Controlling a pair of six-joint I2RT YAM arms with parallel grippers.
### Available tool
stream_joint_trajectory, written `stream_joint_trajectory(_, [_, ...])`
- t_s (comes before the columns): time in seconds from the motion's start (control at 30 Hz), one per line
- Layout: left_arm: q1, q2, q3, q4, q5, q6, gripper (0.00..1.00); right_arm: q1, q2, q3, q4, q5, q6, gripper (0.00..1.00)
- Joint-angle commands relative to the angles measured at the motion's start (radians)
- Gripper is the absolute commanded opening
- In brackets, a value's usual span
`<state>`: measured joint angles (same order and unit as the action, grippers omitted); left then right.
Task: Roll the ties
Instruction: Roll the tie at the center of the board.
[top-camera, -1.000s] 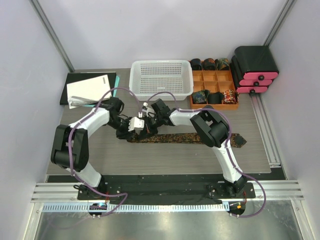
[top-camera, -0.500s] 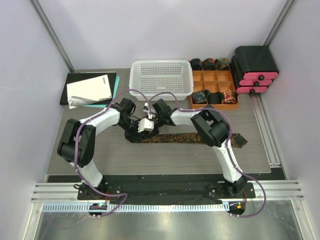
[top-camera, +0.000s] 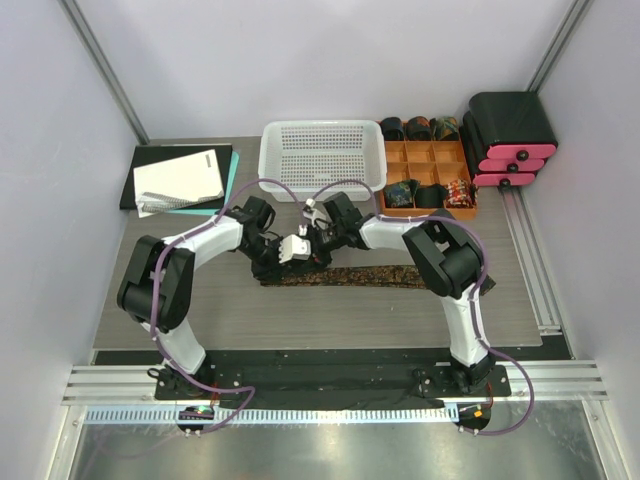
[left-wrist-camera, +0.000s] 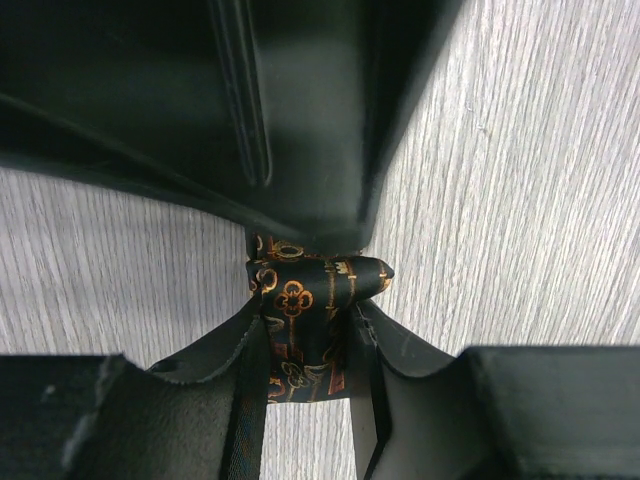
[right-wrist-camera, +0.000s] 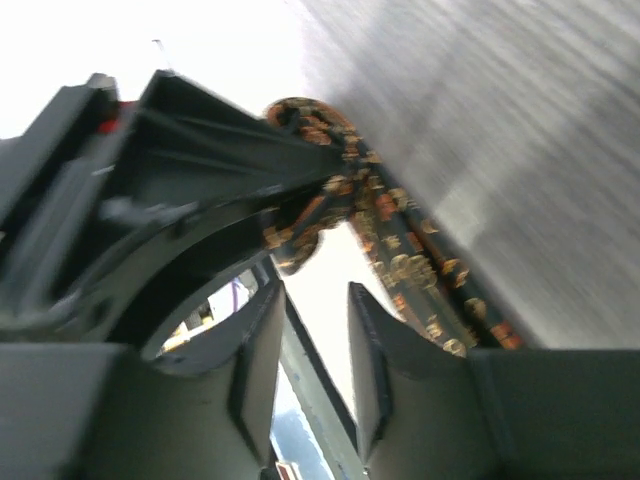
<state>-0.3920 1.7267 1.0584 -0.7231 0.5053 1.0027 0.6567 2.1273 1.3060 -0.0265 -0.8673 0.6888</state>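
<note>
The left tool (left-wrist-camera: 308, 325) is closed on the tie (left-wrist-camera: 300, 295). Its two fingers (left-wrist-camera: 250, 350) press against either side of a folded or rolled bundle of dark cloth with an orange-gold pattern, and the end of the bundle pokes out just past the fingertips. Directly beyond that end, a large dark body fills the upper part of the left wrist view. Whether it touches the cloth cannot be told.

The right tool (right-wrist-camera: 312, 300) stands narrowly parted with nothing between its fingers. The tie runs just beside its right-hand finger and curls up ahead of the tips against black hardware — this view is blurred, so finer detail is lost.

From above, the two tools meet almost tip to tip over the left end of the tie. The rest of the cloth lies flat on the wood-grain surface (top-camera: 300, 310), stretching away to the right of both tools and passing under the right arm, which hides a stretch of it short of its far end.

Beyond the tools, on the side away from the arm bases, sits a white mesh basket (top-camera: 322, 160). Just beside it, off to the right of the right tool, is an orange divided tray (top-camera: 415, 155) with several rolled ties (top-camera: 401, 192) in its compartments.
</note>
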Motion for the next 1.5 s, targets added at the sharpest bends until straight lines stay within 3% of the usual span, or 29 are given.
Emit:
stream_joint_trajectory(0.0, [-0.004,0.031,0.006,0.007,-0.033,-0.001,0.33,0.000,-0.081,-0.036,0.147,-0.022,0.072,0.43])
stream_joint_trajectory(0.43, [-0.004,0.047,0.023,-0.007,-0.031,0.007,0.34,0.032,0.040,0.030,0.146,0.033,0.054,0.44])
stream_joint_trajectory(0.53, [-0.004,0.048,0.028,-0.007,-0.031,0.007,0.34,0.038,0.049,0.039,0.140,0.043,0.052,0.35])
stream_joint_trajectory(0.57, [-0.004,0.048,0.028,-0.009,-0.033,0.008,0.34,0.037,0.049,0.038,0.132,0.062,0.040,0.24])
stream_joint_trajectory(0.67, [0.002,0.031,0.020,-0.013,-0.031,0.013,0.42,0.024,0.043,0.029,0.067,0.082,0.011,0.06])
stream_joint_trajectory(0.73, [0.024,0.002,0.015,-0.016,-0.016,0.022,0.52,0.011,0.040,0.021,0.033,0.089,-0.009,0.02])
stream_joint_trajectory(0.83, [0.054,-0.035,0.000,-0.012,0.027,0.054,0.66,0.004,0.042,0.016,-0.022,0.099,-0.032,0.01])
stream_joint_trajectory(1.07, [0.074,-0.078,-0.023,0.017,0.051,0.083,0.72,0.001,0.072,0.050,-0.101,0.116,-0.083,0.01])
stream_joint_trajectory(1.3, [0.048,-0.055,-0.011,0.008,0.082,0.083,0.70,0.003,0.094,0.070,-0.128,0.125,-0.089,0.01])
stream_joint_trajectory(1.47, [0.027,-0.039,0.014,-0.027,0.087,0.079,0.49,0.003,0.097,0.067,-0.130,0.129,-0.086,0.01])
